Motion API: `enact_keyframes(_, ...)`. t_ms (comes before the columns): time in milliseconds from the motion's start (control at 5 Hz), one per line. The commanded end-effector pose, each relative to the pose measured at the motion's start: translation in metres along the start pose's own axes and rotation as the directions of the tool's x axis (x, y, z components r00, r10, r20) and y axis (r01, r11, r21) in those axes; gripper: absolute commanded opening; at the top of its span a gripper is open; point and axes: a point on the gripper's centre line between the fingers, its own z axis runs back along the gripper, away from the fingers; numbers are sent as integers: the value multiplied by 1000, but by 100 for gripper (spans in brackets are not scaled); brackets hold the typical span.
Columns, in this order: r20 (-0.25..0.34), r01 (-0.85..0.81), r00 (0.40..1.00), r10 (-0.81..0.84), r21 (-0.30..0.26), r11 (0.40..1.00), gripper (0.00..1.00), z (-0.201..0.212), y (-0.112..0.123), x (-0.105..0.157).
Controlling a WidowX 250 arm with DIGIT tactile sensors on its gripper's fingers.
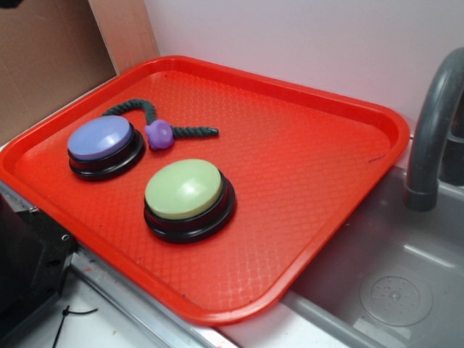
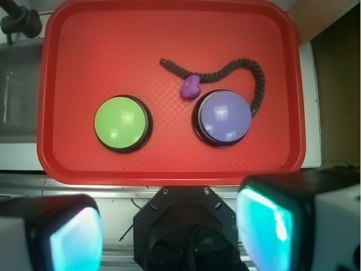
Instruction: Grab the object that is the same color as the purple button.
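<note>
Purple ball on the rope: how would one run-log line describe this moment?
phase: before grasp | hand: open, off the red tray | purple ball: on rope, beside purple button | green button: apart

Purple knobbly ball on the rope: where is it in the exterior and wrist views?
Exterior: purple ball sits upper left on the red tray, just right of the purple button.
Wrist: purple ball is near centre, just above-left of the purple button.
Shared landmark: the purple button; the ball is right beside it in both.
</note>
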Motion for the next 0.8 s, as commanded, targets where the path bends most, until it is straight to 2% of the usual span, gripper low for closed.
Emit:
enact_keyframes(0, 0, 0, 1000, 0, 0, 1000, 100, 0, 0, 0)
enact_keyframes(400, 29, 12, 1000, -12, 9, 1000, 100, -22, 17, 33)
enact_keyframes(600, 12, 41, 999, -42, 56, 998, 100, -43, 29, 55)
